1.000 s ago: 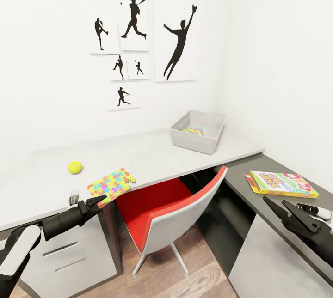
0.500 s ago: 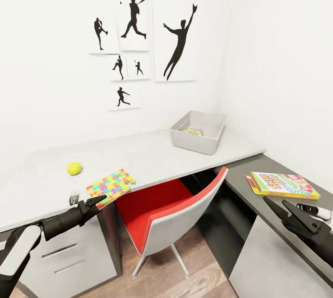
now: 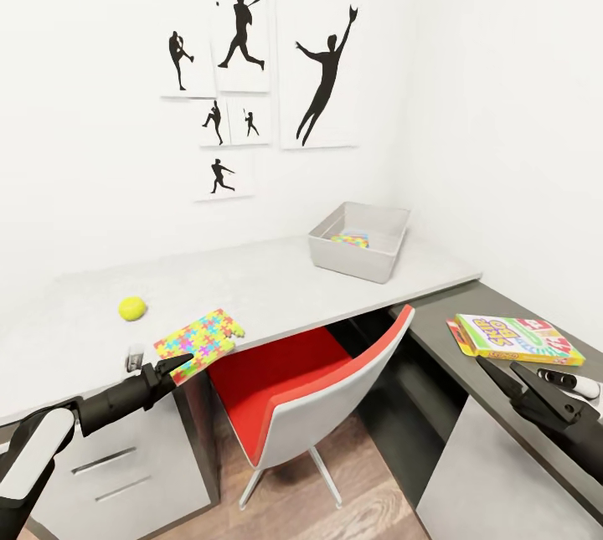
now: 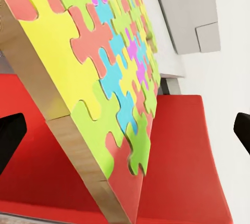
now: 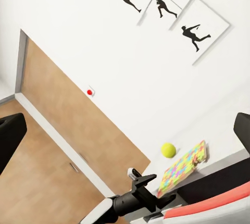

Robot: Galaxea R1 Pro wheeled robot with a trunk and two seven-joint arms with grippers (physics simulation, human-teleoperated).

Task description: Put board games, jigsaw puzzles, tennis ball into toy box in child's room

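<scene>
A white corner room hung with black baseball-silhouette prints (image 3: 251, 79) holds the table (image 3: 276, 280), its speckled light grey top meeting a lower dark grey wing on the right. The toy box (image 3: 360, 239), a flared grey plastic bin, sits at the far right of the top with one bright jigsaw puzzle (image 3: 349, 239) lying inside. The second jigsaw puzzle (image 3: 199, 336), a thin interlocking sheet, overhangs the near edge, the left gripper (image 3: 174, 367) open just before it. The fuzzy tennis ball (image 3: 132, 308) lies left of it. The SKIP-BO board game (image 3: 515, 337) lies flat on the wing, near the open, empty right gripper (image 3: 509, 374). A red-seated chair (image 3: 310, 389) stands underneath.
</scene>
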